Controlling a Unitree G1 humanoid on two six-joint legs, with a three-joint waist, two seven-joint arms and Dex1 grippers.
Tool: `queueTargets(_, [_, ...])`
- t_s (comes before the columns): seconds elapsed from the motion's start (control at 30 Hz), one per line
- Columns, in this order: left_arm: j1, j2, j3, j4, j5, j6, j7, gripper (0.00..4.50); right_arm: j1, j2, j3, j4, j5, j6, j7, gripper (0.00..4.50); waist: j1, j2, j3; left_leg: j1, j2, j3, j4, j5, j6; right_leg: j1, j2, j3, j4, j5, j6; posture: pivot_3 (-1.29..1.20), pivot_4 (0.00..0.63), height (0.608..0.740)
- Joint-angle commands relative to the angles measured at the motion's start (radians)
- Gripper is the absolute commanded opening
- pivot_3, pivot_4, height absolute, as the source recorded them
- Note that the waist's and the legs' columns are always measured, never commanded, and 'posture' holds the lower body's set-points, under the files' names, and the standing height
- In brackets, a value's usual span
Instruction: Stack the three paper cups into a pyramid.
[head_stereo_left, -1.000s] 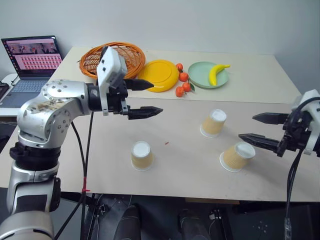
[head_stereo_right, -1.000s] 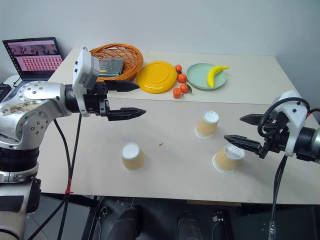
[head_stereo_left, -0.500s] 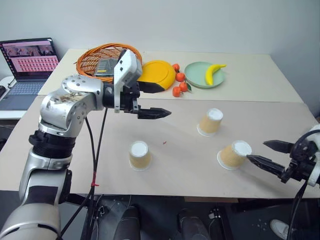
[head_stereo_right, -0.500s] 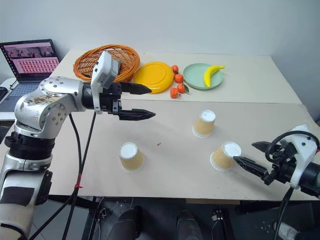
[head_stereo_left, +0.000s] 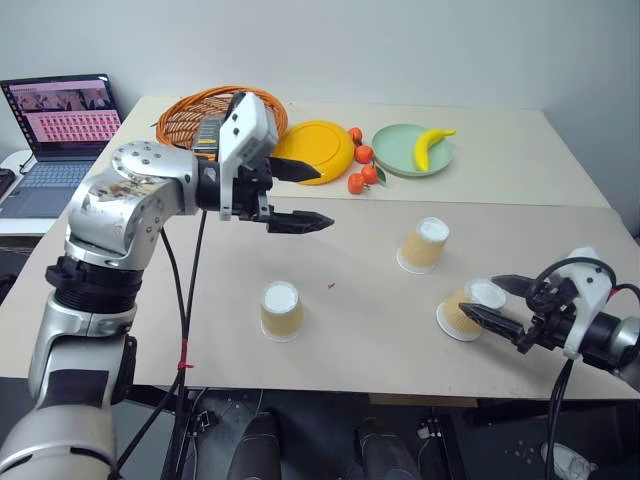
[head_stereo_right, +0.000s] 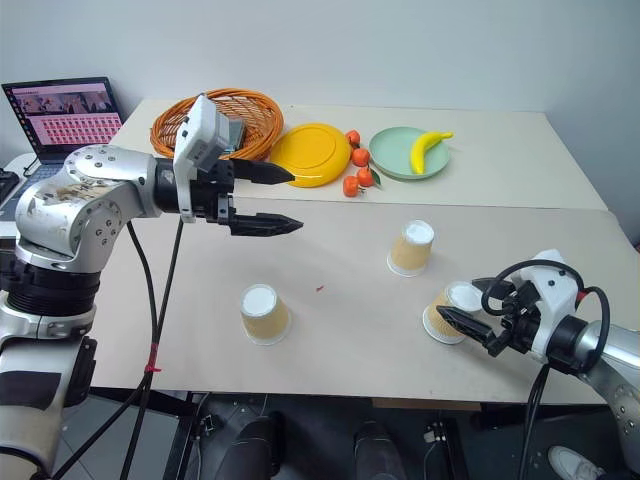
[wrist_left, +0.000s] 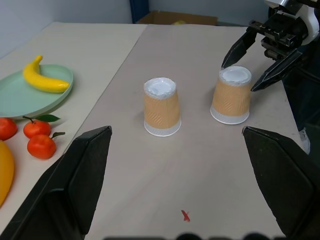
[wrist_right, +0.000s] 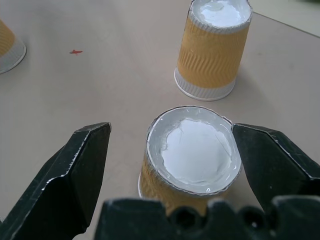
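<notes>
1. We see three paper cups standing upside down on the table (head_stereo_left: 560, 180), each of ribbed tan kraft paper with a white rolled rim at the bottom and a white recessed base facing up.
2. Our right gripper (wrist_right: 172, 167) has its jaws spread wide on either side of the nearest cup (wrist_right: 189, 157); the cup sits between the two black fingers, which do not touch its wall, so nothing is gripped.
3. The second cup (wrist_right: 214, 47) stands just beyond the first, ahead of the right gripper's fingertips and apart from the cup between them.
4. Our left gripper (head_stereo_left: 305, 195) hangs above the table, wide open and empty, its fingers pointing toward the right arm.
5. The third cup (head_stereo_left: 282, 310) stands alone below the left gripper and nearer to us, well apart from the other two.
6. No cup rests on another; all three stand singly on the tabletop.
7. Behind the left gripper lie a wicker basket (head_stereo_left: 190, 115), a yellow plate (head_stereo_left: 320, 150), small oranges (head_stereo_left: 362, 170) and a banana (head_stereo_left: 432, 145) on a green plate (head_stereo_left: 395, 150).
</notes>
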Motion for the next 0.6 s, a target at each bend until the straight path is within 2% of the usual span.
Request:
queueTargets(0.03, [-0.026, 0.014, 0.041, -0.045, -0.013, 0.017, 0.013, 4.46, -0.008, 0.003, 0.005, 0.017, -0.014, -0.042, 0.002, 4.50, 0.000, 0.000, 0.000, 0.000, 0.000, 0.000, 0.000, 0.000, 0.000, 0.000, 0.000, 0.000, 0.000, 0.000, 0.000, 0.00, 0.150, 0.732])
queueTargets(0.43, [-0.009, -0.002, 0.056, -0.026, -0.009, 0.014, 0.025, 4.46, -0.070, -0.065, -0.108, -0.075, 0.098, 0.048, -0.030, 4.50, -0.001, 0.000, 0.000, 0.000, 0.000, 0.000, 0.000, 0.000, 0.000, 0.000, 0.000, 0.000, 0.000, 0.000, 0.000, 0.00, 0.150, 0.732])
queueTargets(0.6, [-0.008, -0.018, 0.051, -0.012, -0.004, 0.002, 0.023, 4.46, -0.076, -0.084, -0.116, -0.098, 0.124, 0.079, -0.040, 4.50, 0.001, 0.000, 0.000, 0.000, 0.000, 0.000, 0.000, 0.000, 0.000, 0.000, 0.000, 0.000, 0.000, 0.000, 0.000, 0.00, 0.150, 0.732])
